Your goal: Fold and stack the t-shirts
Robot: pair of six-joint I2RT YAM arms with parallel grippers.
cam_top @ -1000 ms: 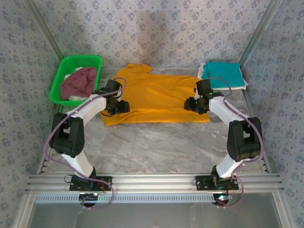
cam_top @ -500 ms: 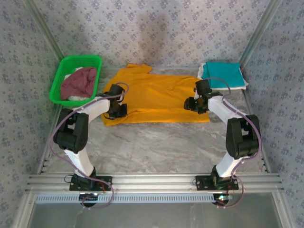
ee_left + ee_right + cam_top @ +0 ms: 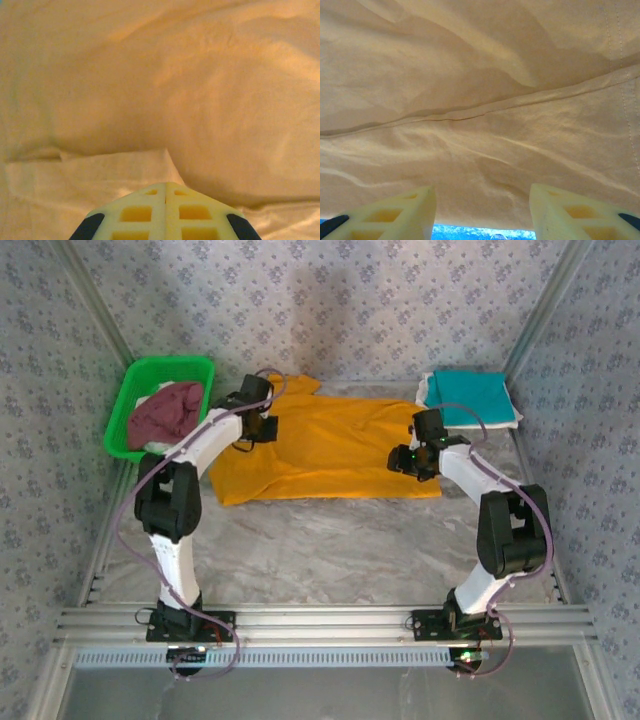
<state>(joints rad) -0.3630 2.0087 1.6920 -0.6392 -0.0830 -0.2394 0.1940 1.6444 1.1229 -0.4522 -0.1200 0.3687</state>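
Marbled tabletop [image 3: 330, 545] between patterned walls is carrying the orange t-shirt [image 3: 340, 445], which is lying spread across its far half. Over the last second the left gripper [image 3: 256, 426] is travelling from the shirt's near left corner to its far left shoulder, fingers pressed together on nothing above the cloth. The right gripper [image 3: 412, 460] is staying over the right hem, fingers spread. Folding is probably only beginning. At far right a teal t-shirt [image 3: 468, 395] is lying folded, and a maroon t-shirt [image 3: 165, 412] is sitting in the green basket [image 3: 170, 362].

Orange tee [image 3: 330, 445] spread (teal tee [image 3: 470, 398] folded).
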